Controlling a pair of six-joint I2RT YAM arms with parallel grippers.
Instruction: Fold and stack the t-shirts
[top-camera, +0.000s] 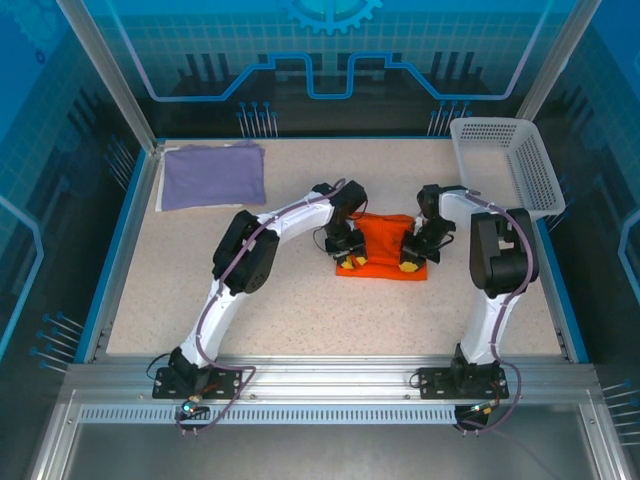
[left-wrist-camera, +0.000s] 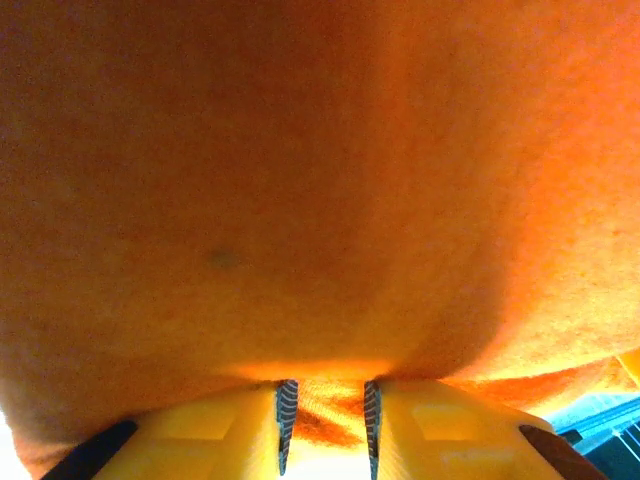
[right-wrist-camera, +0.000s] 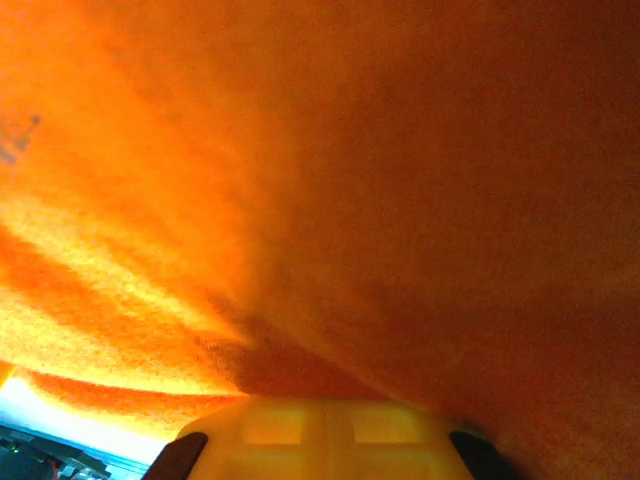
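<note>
while both arms reach into the middle of the speckled beige table (top-camera: 300, 310), the bright orange soft cloth t-shirt (top-camera: 385, 235) lies there as a partly folded rectangle between them. the left gripper (top-camera: 350, 260) sits at its near left corner and the right gripper (top-camera: 412, 256) at its near right corner.

in the left wrist view the left gripper (left-wrist-camera: 328, 415) has its 2 yellow fingers drawn close with a bunch of orange cloth (left-wrist-camera: 320, 200) clamped in the narrow gap. in the right wrist view the right gripper (right-wrist-camera: 325, 430) has its fingers pressed together, with orange cloth draped over the tips. it appears to be pinching an edge too, though the pinch itself is hidden.

the pale lavender-purple soft cloth t-shirt (top-camera: 212, 173) lies already folded flat at the far left corner, well apart.

the step in hand looks like another fold of the orange shirt. to do it well, both corners should rise together and travel at the same pace, keeping the held edge taut and straight. it should then come down square on the far edge, so no layer slips or creases.

for room, open table lies to the near side and to the left of the shirt. the white plastic mesh basket (top-camera: 535, 180) stands at the far right, near the right arm's elbow, so a wide swing there risks a knock. the raised blue border (top-camera: 568, 300) edges the table on both sides, well clear of the shirt.
</note>
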